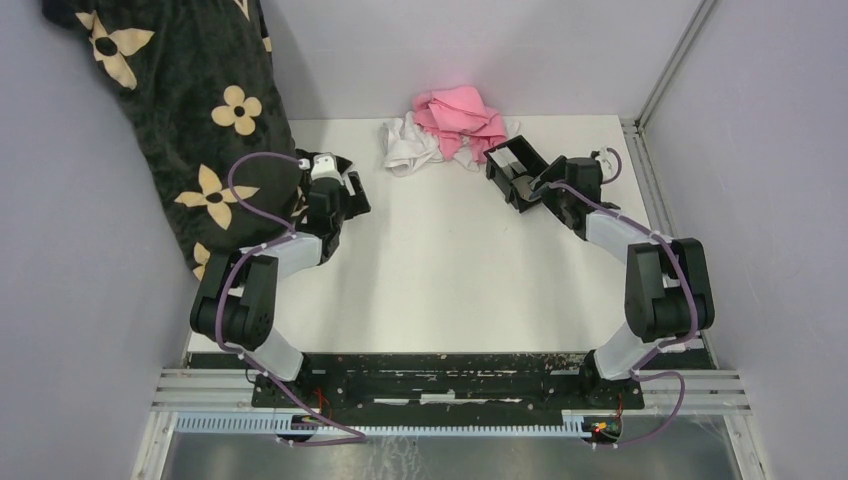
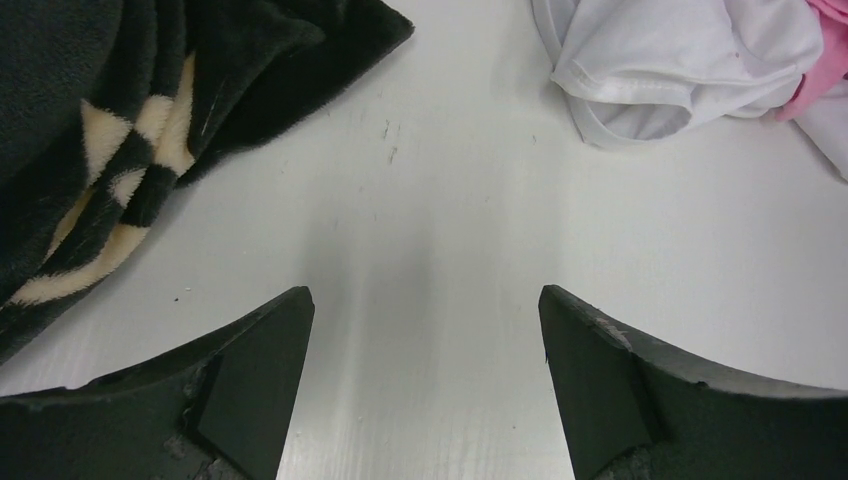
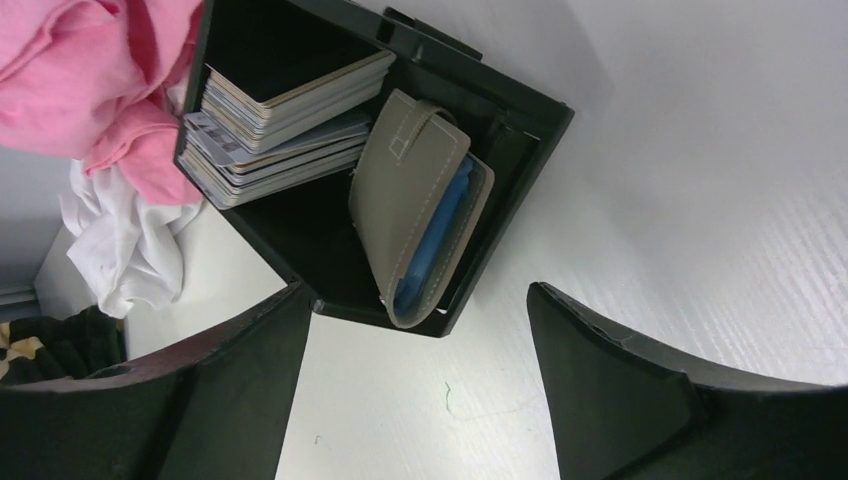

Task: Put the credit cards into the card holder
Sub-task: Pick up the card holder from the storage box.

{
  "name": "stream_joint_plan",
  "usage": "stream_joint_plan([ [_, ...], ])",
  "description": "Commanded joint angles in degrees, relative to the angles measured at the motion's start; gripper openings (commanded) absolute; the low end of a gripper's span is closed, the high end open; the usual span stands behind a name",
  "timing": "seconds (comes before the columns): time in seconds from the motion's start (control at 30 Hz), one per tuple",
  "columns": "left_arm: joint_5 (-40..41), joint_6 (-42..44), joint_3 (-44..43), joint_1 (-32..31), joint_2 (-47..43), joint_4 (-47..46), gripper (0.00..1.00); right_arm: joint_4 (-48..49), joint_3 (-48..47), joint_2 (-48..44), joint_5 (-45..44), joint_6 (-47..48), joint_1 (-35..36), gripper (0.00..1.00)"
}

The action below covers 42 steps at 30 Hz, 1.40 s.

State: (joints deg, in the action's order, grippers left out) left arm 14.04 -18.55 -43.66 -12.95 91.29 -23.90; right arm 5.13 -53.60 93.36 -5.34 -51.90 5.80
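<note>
- Credit cards (image 3: 288, 105): a stack of thin flat cards. The top face is dark and the edges show tan, white and pale blue. I cannot read the print on the lower ones.
- The stack sits inside the card holder (image 3: 520, 108), leaning into the corner nearest the pink cloth (image 3: 90, 80).
- The card holder is black and rigid, open-topped with slanted walls. It lies right of centre toward the back of the table (image 1: 450, 270), directly ahead of the right gripper (image 3: 418, 292).
- A grey wallet (image 3: 415, 190) with blue lining stands on edge in the same holder, just beside the cards.
- Right gripper: jaws spread wide, grasping nothing. The holder's near corner lies in the gap between the fingertips; I cannot tell whether they touch.
- Left gripper (image 2: 422, 292): jaws released, nothing held, over bare white tabletop.
- Edges: the pink cloth lies against the holder's left wall, and a white cloth (image 1: 408, 148) is heaped beside it at the back wall.
- A black floral blanket (image 1: 180, 100) covers the far left corner, close to the left gripper.
- Room: bare tabletop runs between the two arms, and a metal rail (image 1: 640, 165) bounds the right side.
</note>
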Motion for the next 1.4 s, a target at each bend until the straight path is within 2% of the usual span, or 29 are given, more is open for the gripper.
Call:
stream_joint_plan([
  [0.0, 2.05, 2.9, -2.26, -0.72, 1.14, -3.14, 0.9, 1.72, -2.92, 1.76, 1.26, -2.25, -0.35, 0.85],
  [0.3, 1.65, 3.05, -2.83, -1.45, 2.9, -4.93, 0.88, 3.22, -5.24, 6.57, 2.78, -3.44, -0.36, 0.81],
  [0.53, 1.63, 3.29, -2.93, -1.55, 3.79, -5.79, 0.86, 4.47, -6.38, 9.33, 3.66, -4.25, -0.44, 0.73],
  [0.8, 2.13, 3.4, -1.99, -1.58, 3.79, -6.24, 0.85, 5.25, -6.01, 9.12, 4.37, -4.53, -0.46, 0.65],
  [1.37, 2.17, 3.03, -0.99, -1.64, 2.84, -6.29, 0.84, 4.88, -5.48, 6.63, 5.16, -4.61, -0.5, 0.61],
])
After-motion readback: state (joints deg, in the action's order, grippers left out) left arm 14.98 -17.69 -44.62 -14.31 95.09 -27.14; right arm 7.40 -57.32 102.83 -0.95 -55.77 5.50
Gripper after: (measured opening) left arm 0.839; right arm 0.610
